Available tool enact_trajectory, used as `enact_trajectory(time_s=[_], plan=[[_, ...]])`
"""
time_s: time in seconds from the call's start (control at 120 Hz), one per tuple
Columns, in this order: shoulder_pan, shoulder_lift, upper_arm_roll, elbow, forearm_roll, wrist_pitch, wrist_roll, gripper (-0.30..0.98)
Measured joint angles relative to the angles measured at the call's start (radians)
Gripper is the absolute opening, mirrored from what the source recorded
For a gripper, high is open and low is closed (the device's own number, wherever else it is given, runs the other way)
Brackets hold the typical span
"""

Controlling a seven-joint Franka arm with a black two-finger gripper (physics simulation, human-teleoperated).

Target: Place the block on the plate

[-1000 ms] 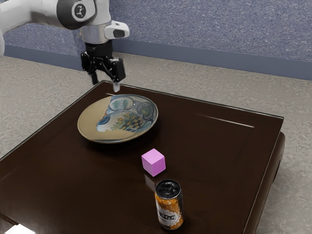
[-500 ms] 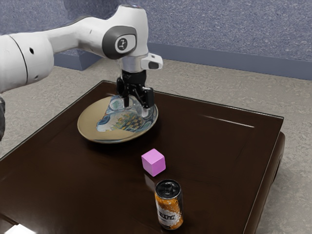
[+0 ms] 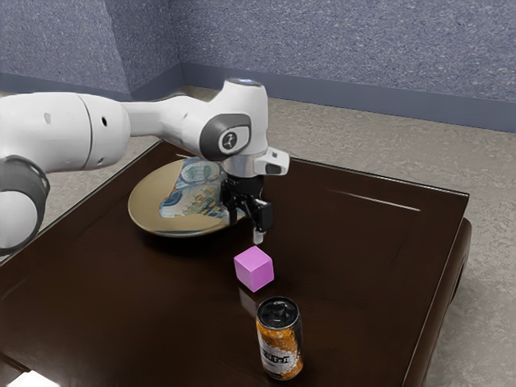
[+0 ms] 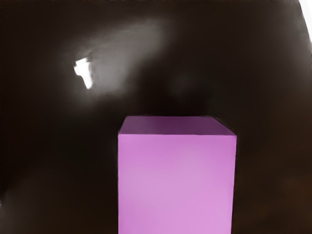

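Pink block [image 3: 254,269]; blue-patterned tan plate [image 3: 161,201]

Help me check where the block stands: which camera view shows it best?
The exterior view: it shows the whole pink block on the table, with the can and the gripper nearby. The wrist view shows it larger, but cut off at that view's lower edge.

Your arm [image 3: 68,133] comes in from the exterior view's left, its forward stretch nearly level, then bends down at the wrist [image 3: 230,135]. Below that, your gripper [image 3: 244,227] hangs pointing downward. Its two fingers [image 3: 258,237] stand apart, and you can see a gap between them in the exterior view.
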Motion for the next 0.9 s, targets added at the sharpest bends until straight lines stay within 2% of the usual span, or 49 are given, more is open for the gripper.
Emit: enact_trajectory(time_s=[0.217, 0.9], plan=[[-0.025, 0.077, -0.002, 0.033, 0.0, 0.055, 0.03, 0.69], [-0.032, 0.044, 0.046, -0.111, -0.041, 0.125, 0.072, 0.69]])
